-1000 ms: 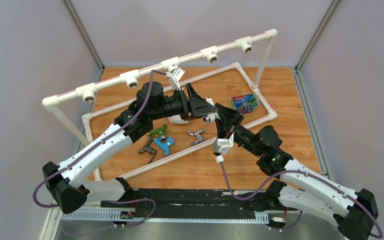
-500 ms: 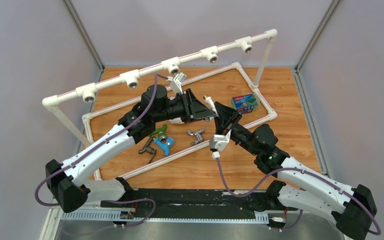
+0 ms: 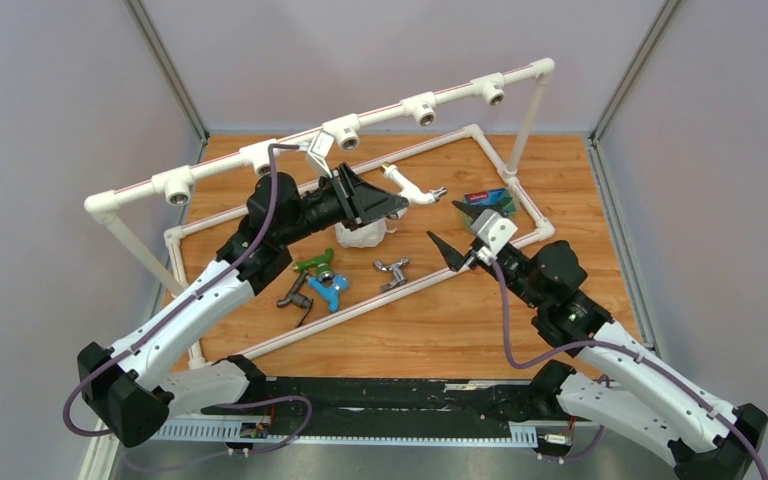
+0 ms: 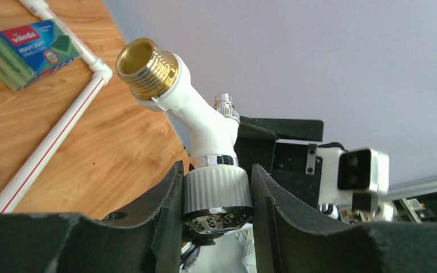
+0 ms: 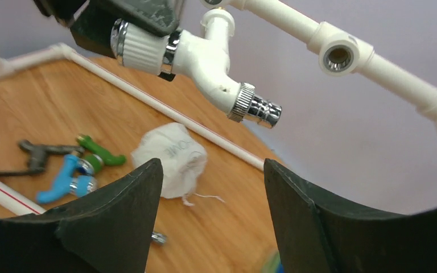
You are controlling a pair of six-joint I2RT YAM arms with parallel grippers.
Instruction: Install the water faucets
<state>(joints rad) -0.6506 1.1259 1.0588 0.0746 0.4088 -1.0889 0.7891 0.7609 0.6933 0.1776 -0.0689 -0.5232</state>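
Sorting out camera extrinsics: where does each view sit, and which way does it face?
Top external: above and behind the bases, facing down and forward over the table and pipe rail; both arms show.
Left wrist: on the left arm, facing along the left gripper, shut on the white faucet; its two fingers show.
Right wrist: on the right arm, facing across the table through the open right gripper, with the pipe rail at the top.
Shared: all three see the white faucet.
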